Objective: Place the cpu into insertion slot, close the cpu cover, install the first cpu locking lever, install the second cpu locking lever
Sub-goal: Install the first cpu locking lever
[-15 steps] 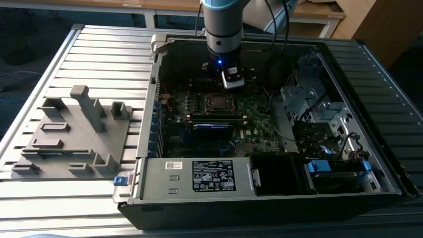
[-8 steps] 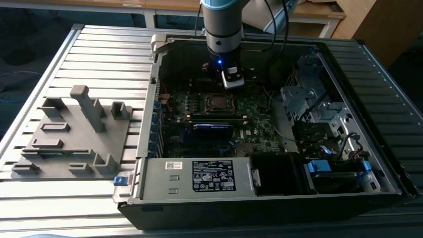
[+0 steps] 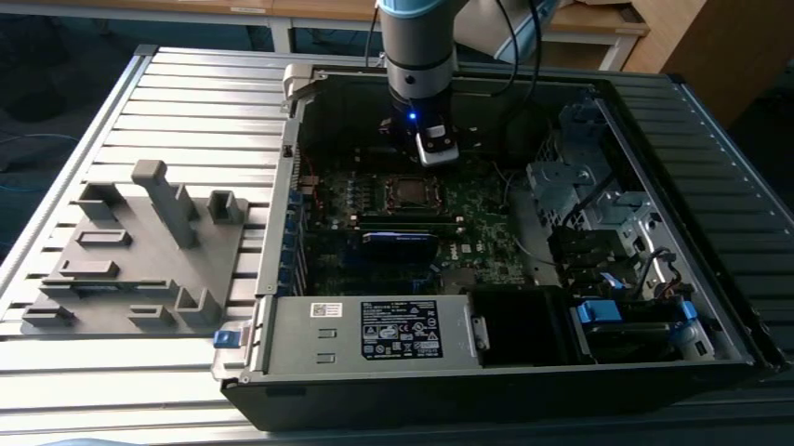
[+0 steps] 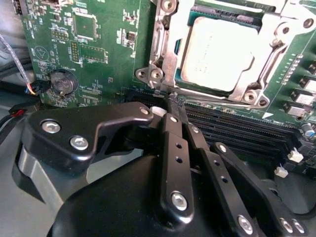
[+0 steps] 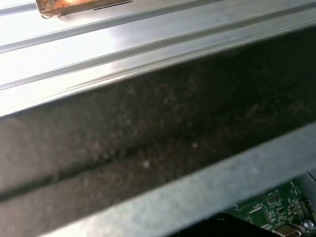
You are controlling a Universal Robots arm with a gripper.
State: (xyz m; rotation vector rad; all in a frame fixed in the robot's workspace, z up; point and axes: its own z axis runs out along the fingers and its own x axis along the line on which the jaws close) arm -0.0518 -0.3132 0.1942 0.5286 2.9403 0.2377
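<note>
Both fingers [image 4: 173, 148] of the gripper [image 4: 174, 101] are pressed together, with nothing clearly between them, and their tips stand just beside the lower edge of the insertion slot [image 4: 160, 49] on the green board [image 4: 98, 54]. The cpu [image 4: 219, 52] lies flat in this slot. The cpu cover [image 4: 269, 49] lies down around it, so the silvery top shows through its window.

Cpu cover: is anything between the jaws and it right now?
Nothing visible. In the second wrist view the gripper, jaws together, sits right at the edge of the cpu cover, beside the memory slots. The cpu lies framed inside the cover's window.
</note>
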